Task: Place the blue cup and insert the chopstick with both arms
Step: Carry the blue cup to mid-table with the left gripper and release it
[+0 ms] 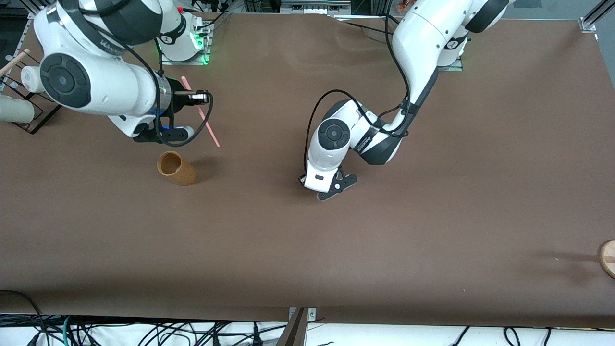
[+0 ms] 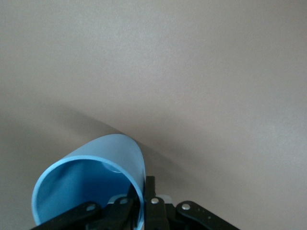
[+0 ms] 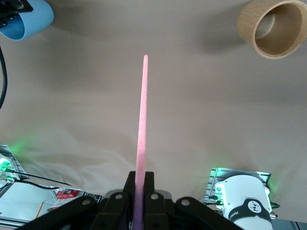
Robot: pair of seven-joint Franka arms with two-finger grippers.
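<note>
My left gripper (image 1: 331, 190) is low over the middle of the table. In the left wrist view it (image 2: 141, 191) is shut on the rim of the blue cup (image 2: 91, 177), one finger inside and one outside. The cup is hidden under the wrist in the front view, but shows in the right wrist view (image 3: 24, 19). My right gripper (image 1: 188, 92) is up over the table near its own base, toward the right arm's end. In the right wrist view it (image 3: 139, 179) is shut on one end of the pink chopstick (image 3: 142, 115) (image 1: 204, 117), which slants away from the fingers.
A tan wooden-looking cup (image 1: 176, 168) stands upright on the table, nearer to the front camera than the right gripper; it also shows in the right wrist view (image 3: 273, 26). A wire rack (image 1: 21, 103) sits at the right arm's table edge, a wooden object (image 1: 608, 257) at the left arm's.
</note>
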